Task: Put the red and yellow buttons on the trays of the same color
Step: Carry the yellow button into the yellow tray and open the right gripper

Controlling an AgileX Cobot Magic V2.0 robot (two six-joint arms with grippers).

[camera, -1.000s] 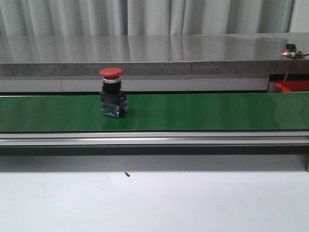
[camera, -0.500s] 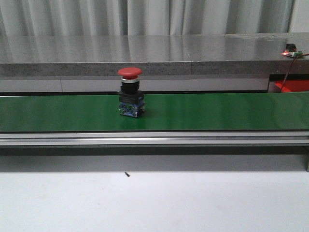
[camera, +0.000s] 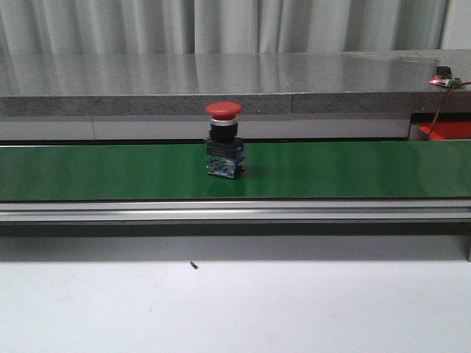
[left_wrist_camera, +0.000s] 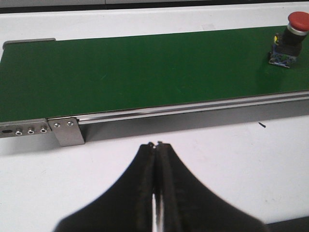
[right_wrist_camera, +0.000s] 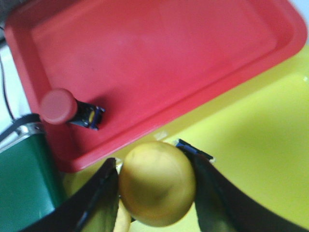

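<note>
Right gripper (right_wrist_camera: 155, 186) jaws clamped on yellow button (right_wrist_camera: 157, 182), held over yellow tray (right_wrist_camera: 260, 140) beside red tray (right_wrist_camera: 159, 63).
To do well: lower before release, keep clear of red rim.
Yellow cap faces camera; axis probably vertical, view blurred.
Red button (camera: 224, 151) upright on green belt (camera: 353, 169).
Left gripper (left_wrist_camera: 157, 147) jaws closed, empty.
</note>
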